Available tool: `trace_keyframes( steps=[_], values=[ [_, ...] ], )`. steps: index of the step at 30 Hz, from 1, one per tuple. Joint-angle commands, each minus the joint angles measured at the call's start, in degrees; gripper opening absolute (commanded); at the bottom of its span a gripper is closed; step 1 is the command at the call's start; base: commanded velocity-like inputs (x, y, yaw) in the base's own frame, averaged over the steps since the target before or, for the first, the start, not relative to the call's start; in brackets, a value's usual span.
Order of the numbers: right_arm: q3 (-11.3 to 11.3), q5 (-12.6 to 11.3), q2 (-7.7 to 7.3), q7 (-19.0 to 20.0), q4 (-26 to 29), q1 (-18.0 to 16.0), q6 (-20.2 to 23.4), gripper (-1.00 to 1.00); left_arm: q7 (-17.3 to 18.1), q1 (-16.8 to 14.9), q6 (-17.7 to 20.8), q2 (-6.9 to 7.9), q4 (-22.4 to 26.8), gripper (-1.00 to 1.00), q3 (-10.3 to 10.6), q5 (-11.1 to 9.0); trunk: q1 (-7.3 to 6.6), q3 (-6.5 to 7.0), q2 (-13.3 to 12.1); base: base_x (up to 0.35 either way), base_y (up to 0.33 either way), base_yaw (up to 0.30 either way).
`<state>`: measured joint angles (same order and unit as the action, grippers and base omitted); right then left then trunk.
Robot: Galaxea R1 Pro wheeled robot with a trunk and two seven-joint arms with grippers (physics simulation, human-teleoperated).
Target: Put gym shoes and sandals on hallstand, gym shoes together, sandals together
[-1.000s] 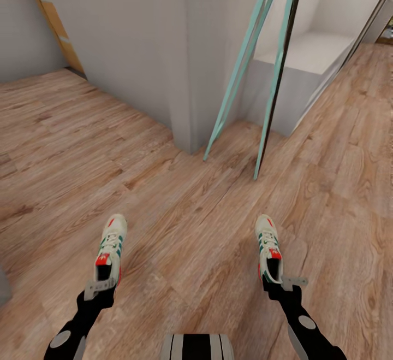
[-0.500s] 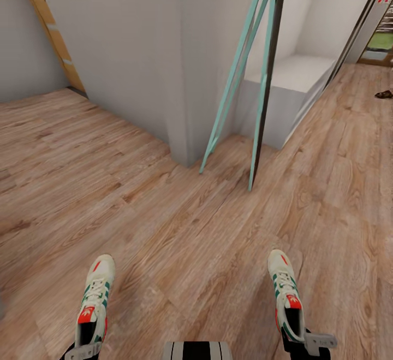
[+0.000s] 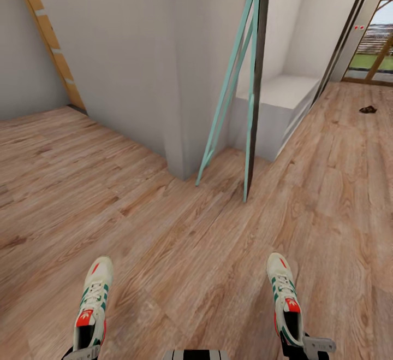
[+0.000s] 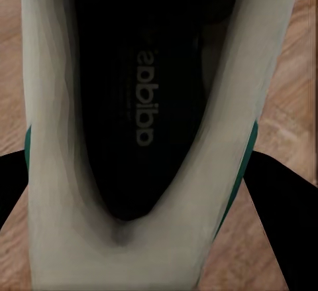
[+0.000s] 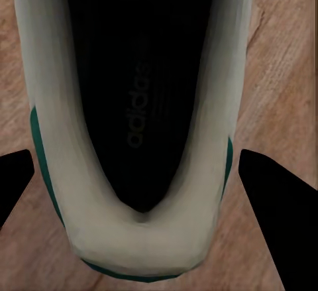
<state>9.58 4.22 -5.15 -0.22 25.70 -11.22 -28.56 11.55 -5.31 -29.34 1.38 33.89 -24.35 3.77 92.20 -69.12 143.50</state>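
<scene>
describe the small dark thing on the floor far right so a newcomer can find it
Follow the wood plank floor toward the glass doorway at the far right. Just before it lies a small dark brown object, alone on bare planks, too distant to identify for sure. Unlike the cream sneakers held near the robot, it is dark and far off.

Light brown wood-plank floor (image 3: 180,240) runs from near to far, reaching a doorway at the far right. A small dark object (image 3: 368,110), too small to identify, lies on it far right. A teal-framed panel (image 3: 240,87) stands with its feet on the planks mid-scene, beside a pale low unit (image 3: 284,103) resting on the floor.
</scene>
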Motion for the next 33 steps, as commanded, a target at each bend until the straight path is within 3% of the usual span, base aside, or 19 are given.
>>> trace_keyframes(
  steps=[1, 20, 33],
  values=[
    [0.3, 0.4, 0.04, 0.0, -0.1, 0.0, -0.2, -1.0, 0.5, 0.0, -0.2, -0.06, -0.1, -1.0, -0.4, 0.4, -0.03, 0.28, 0.0, 0.0, 0.0, -0.074],
    [0.2, 0.4, 0.23, 0.0, -0.8, 0.0, -0.2, -1.0, 0.5, 0.0, -0.2, -0.14, -1.1, -1.0, -0.4, 0.5, -0.52, 6.14, -0.3, 0.0, 0.0, -0.061],
    [0.2, 0.5, 0.23, 0.0, -1.2, 0.0, -0.1, -1.0, 0.5, 0.0, -0.2, -0.15, -1.1, -1.0, -0.4, 0.6, -3.38, 8.66, -5.5, 0.0, 0.0, -0.001]
  ],
)
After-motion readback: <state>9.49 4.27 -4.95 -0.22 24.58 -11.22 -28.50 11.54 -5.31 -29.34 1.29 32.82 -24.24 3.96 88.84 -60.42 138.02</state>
